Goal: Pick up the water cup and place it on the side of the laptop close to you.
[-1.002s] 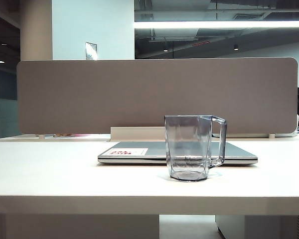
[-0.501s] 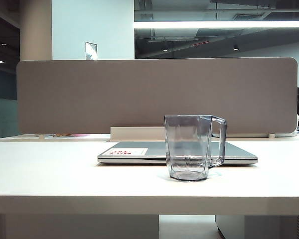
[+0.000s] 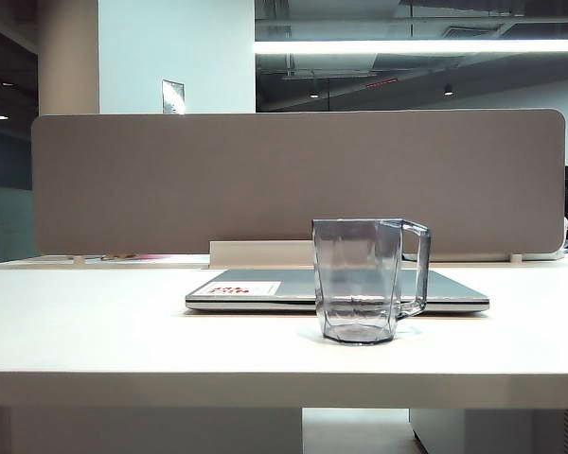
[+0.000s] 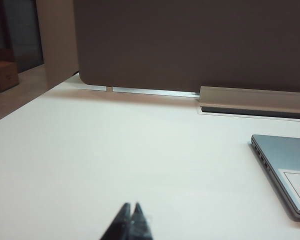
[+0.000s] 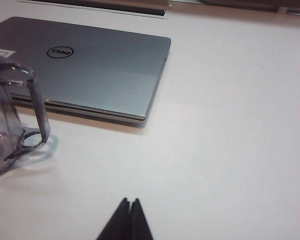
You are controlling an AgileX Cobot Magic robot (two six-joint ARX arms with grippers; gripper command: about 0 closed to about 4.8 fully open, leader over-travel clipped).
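Note:
The clear grey-tinted water cup [image 3: 357, 280] stands upright on the white table, just in front of the closed silver laptop [image 3: 256, 288], handle to the right. In the right wrist view the water cup [image 5: 12, 120] and laptop [image 5: 100, 65] lie ahead of my right gripper [image 5: 130, 201], which is shut, empty and clear of the cup. My left gripper [image 4: 131, 205] is shut and empty over bare table, with the laptop's stickered corner [image 4: 285, 170] off to one side. Neither gripper shows in the exterior view.
A grey partition panel [image 3: 298, 180] runs along the back of the white table [image 3: 104, 331], with a cable tray [image 4: 252, 100] at its foot. The table's front edge [image 3: 284, 388] is close to the camera.
Nothing has moved in the exterior view; cup and laptop stand as before.

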